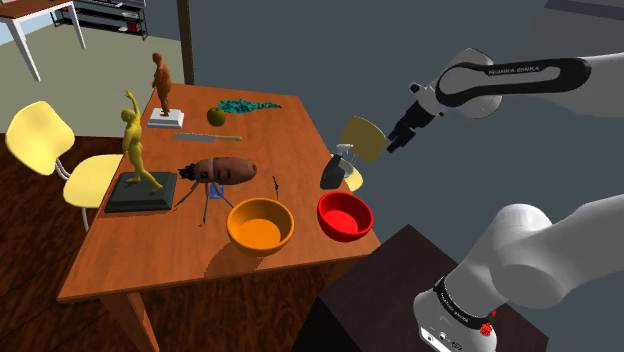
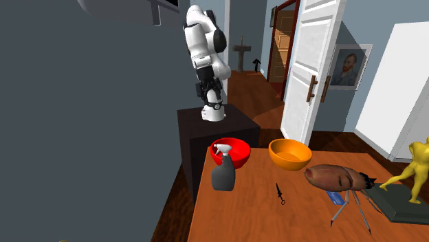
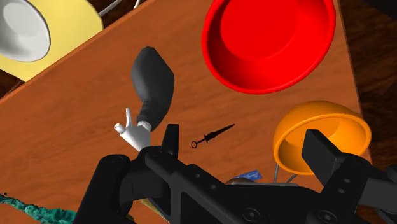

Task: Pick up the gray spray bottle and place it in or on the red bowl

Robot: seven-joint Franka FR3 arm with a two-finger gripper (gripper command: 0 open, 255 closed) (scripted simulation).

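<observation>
A dark gray spray bottle [image 1: 337,170] with a white trigger head stands upright near the table edge, a short way from the red bowl [image 1: 345,216]. In the second exterior view the bottle [image 2: 223,170] sits just in front of the red bowl [image 2: 231,152]. My black gripper [image 1: 395,143] hangs in the air above and to the shoulder view's right of the bottle, touching nothing. In the wrist view the fingers [image 3: 170,139] stand wide apart around the gripper midpoint [image 3: 245,145]. Below them lie the bottle [image 3: 153,83] and the red bowl [image 3: 267,42].
An orange bowl [image 1: 260,224] sits beside the red one on the wooden table [image 1: 130,260]. A small black dagger [image 3: 213,134] lies between the bottle and the orange bowl. A brown beetle figure [image 1: 220,170], two statues [image 1: 136,150] and yellow chairs [image 1: 362,137] are nearby.
</observation>
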